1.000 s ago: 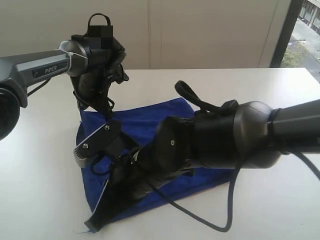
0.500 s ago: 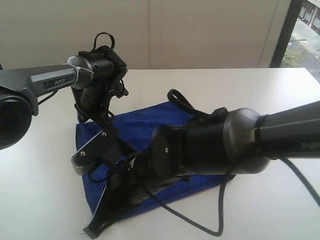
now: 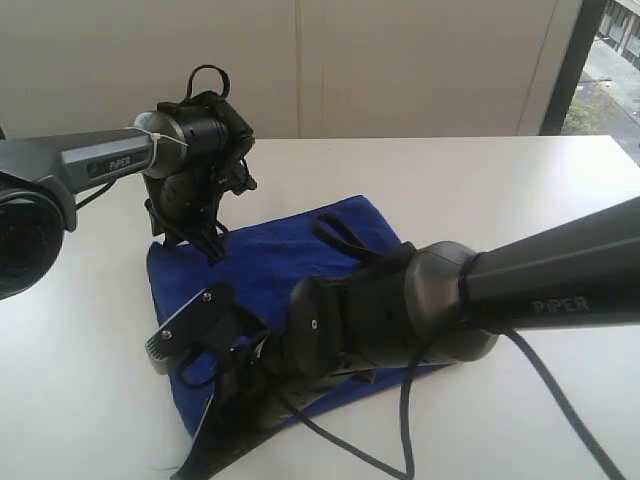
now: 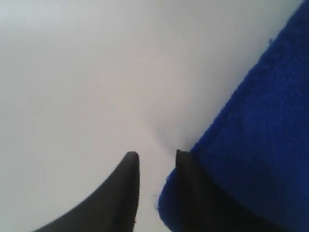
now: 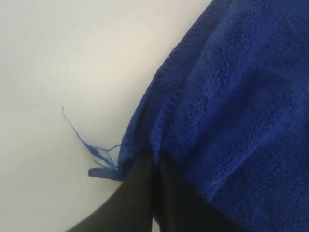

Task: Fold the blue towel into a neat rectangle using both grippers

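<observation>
**Exterior view:** A white tabletop carries the blue towel, which lies flat left of the middle. The left arm comes in from the left edge. The left gripper points down at the towel's far left corner. The right arm, bulky and black, reaches across from the right and covers much of the towel's near side. The right gripper is at the towel's near left corner, close to the bottom edge of the picture.

**Left wrist view:** The left gripper has its two black fingers apart, with bare tabletop showing in the gap and nothing held between them. One finger rests at the edge of the blue towel.

**Right wrist view:** The right gripper has its fingers pressed together, pinching the folded, layered edge of the blue towel. A few loose blue threads trail from that edge onto the pale tabletop.
</observation>
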